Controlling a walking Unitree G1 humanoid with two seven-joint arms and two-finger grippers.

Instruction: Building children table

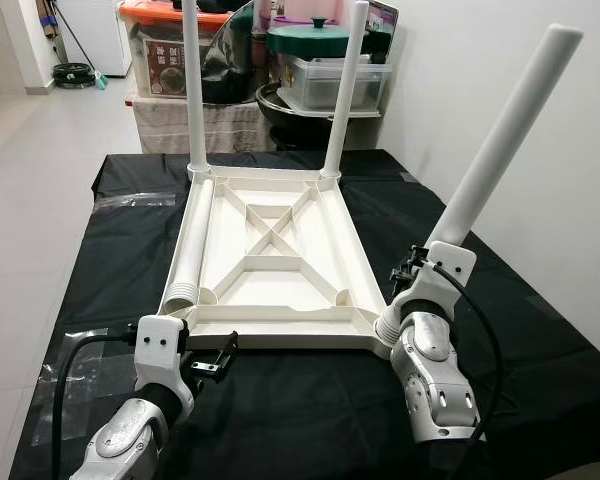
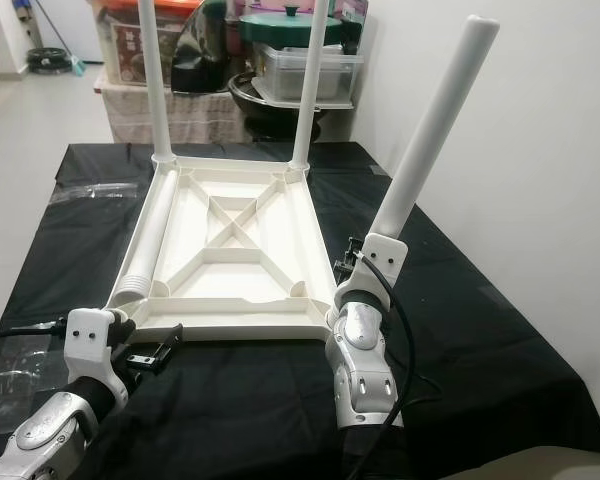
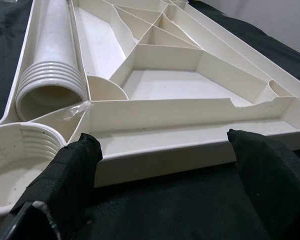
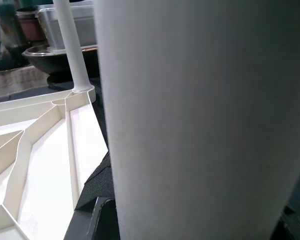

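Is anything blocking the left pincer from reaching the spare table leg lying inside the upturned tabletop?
Yes. The left pincer sits outside the near edge of the tabletop, and that raised rim stands between it and the spare leg lying along the left side inside. It would probably have to reach over the rim.

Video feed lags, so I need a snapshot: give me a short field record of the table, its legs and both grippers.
tabletop: upside down on black cloth
legs fitted: two upright at far corners
loose leg: lies inside tabletop along left edge
fourth leg: tilted at near right corner, held by right gripper
left gripper: fingers open at near edge
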